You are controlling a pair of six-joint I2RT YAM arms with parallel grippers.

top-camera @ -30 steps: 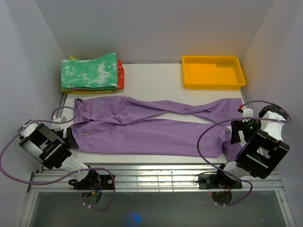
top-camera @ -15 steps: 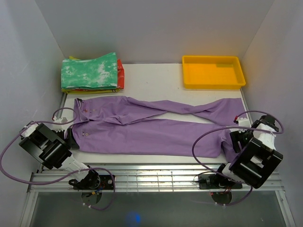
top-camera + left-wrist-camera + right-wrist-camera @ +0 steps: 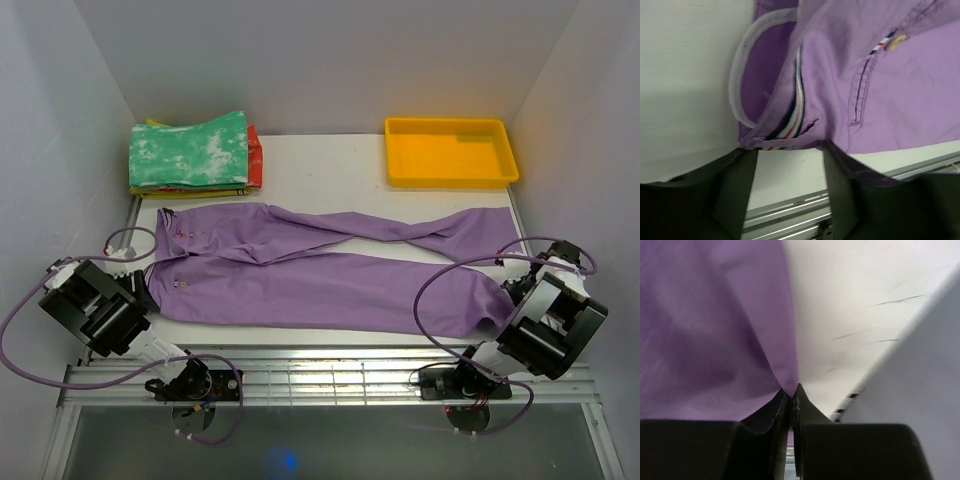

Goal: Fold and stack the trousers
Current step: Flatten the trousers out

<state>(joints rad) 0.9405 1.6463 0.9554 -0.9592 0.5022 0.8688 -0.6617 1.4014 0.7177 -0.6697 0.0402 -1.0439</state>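
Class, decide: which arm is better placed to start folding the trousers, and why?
Right. The right gripper is shut on the trousers' near leg end, ready to lift it. The left gripper sits open at the waistband, gripping nothing.

The trousers are plain lilac-purple. Their waistband carries thin red, white and navy stripes, and a button is cream. The tabletop is white and the tray bright yellow. A green-and-white mottled garment tops a red garment and a yellow garment.
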